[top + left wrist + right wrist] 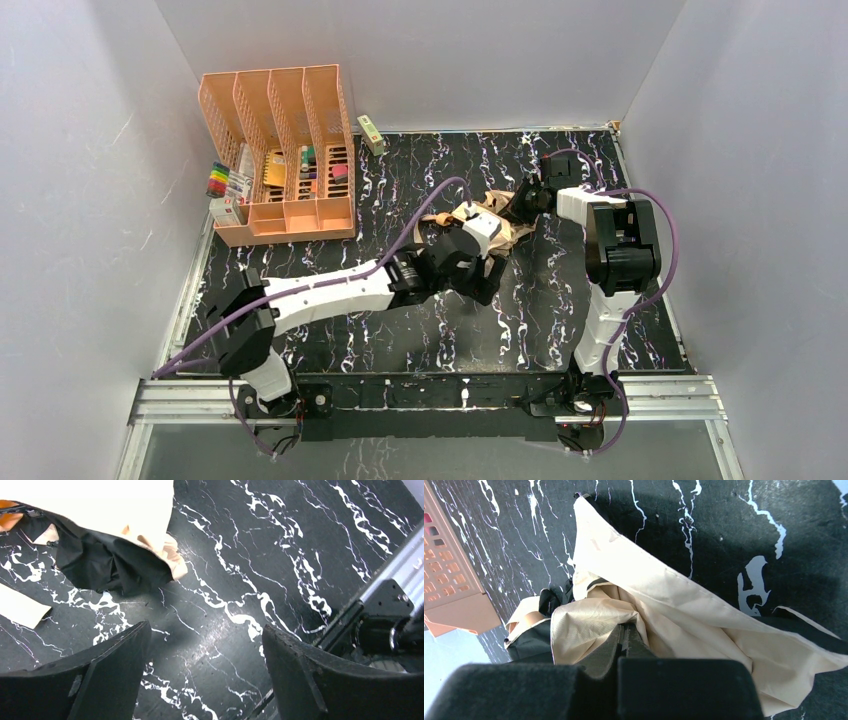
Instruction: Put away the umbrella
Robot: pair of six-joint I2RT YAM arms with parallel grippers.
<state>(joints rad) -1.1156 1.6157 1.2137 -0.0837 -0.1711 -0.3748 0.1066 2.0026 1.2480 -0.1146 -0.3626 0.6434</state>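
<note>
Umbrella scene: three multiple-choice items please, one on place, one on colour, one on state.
1. Pale peach-tan fabric folding umbrella, relative to the peach-orange slotted plastic organizer: A inside; B on the black marbled table to its right; C on top.
2. Its lining: A black; B red; C white.
3. Left gripper: A shut on umbrella; B open, empty; C shut, empty.
B, it lies on table apart from the organizer; A, black folds show under the tan; B, only table between its spread fingers.
</note>
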